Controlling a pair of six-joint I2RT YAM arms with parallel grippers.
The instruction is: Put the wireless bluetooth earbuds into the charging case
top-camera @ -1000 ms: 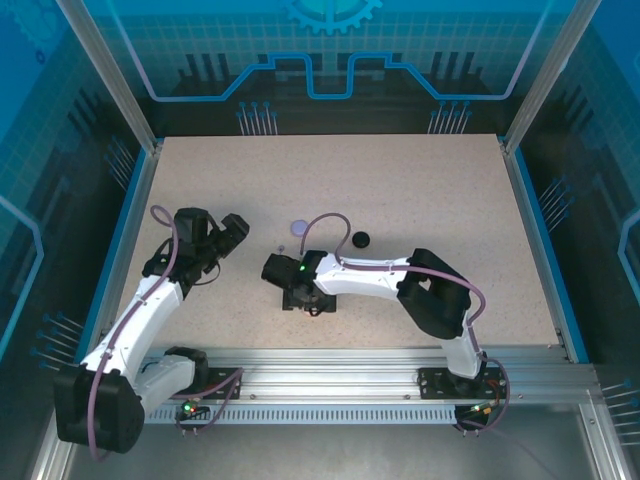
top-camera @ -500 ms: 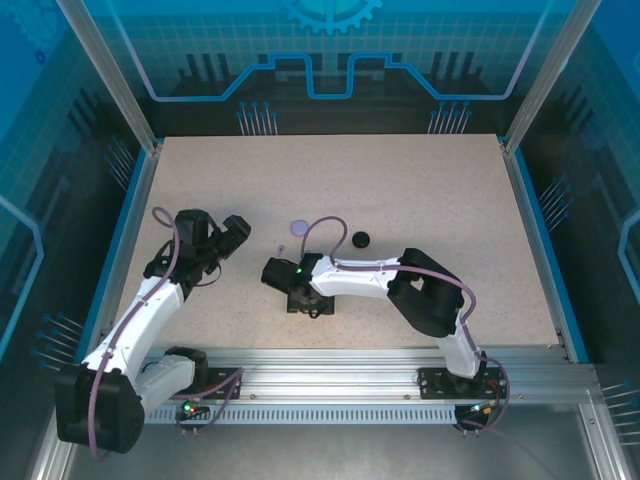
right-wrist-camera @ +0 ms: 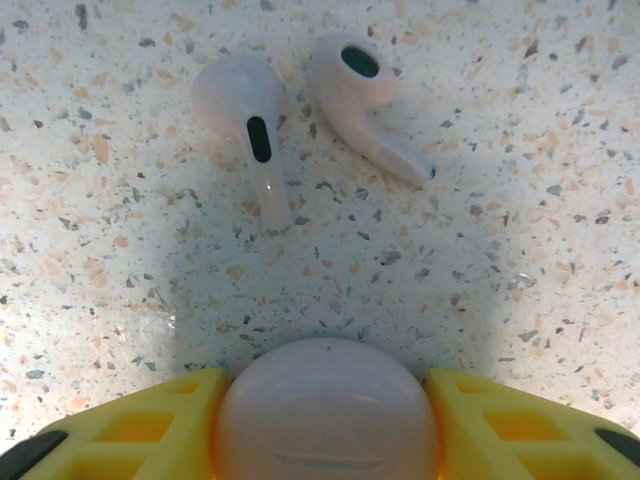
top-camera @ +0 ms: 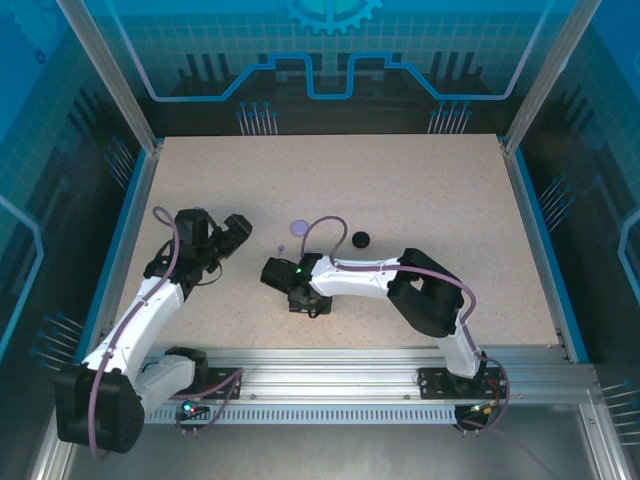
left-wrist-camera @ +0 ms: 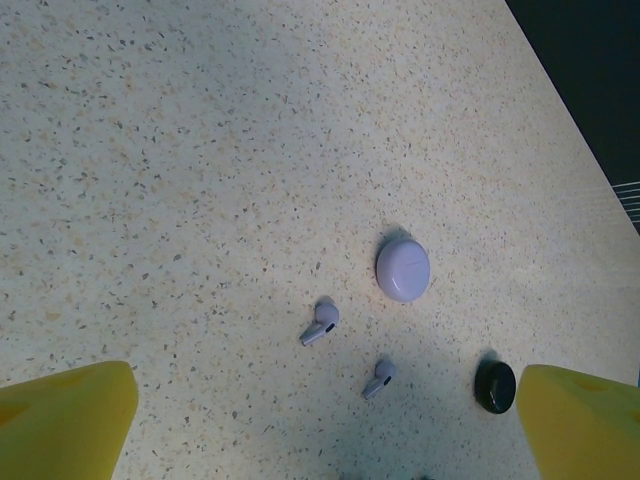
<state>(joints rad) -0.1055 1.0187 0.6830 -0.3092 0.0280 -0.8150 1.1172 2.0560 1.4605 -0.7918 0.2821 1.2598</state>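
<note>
shut firmly on a round pale pink case [right-wrist-camera: 328, 440] between the yellow fingers [right-wrist-camera: 130, 425] of the right gripper [right-wrist-camera: 328, 392], low near the middle of the table [top-camera: 420, 180], with two pale pink earbuds [right-wrist-camera: 250, 110] loose just ahead, side by side, not touching. spread wide and empty at the left gripper [left-wrist-camera: 322, 420], above two lavender earbuds [left-wrist-camera: 320, 322], with a lavender case [left-wrist-camera: 403, 270] just beyond and a black case [left-wrist-camera: 495, 385] near the right fingertip. broad bare tabletop toward the far and right rims.
</note>
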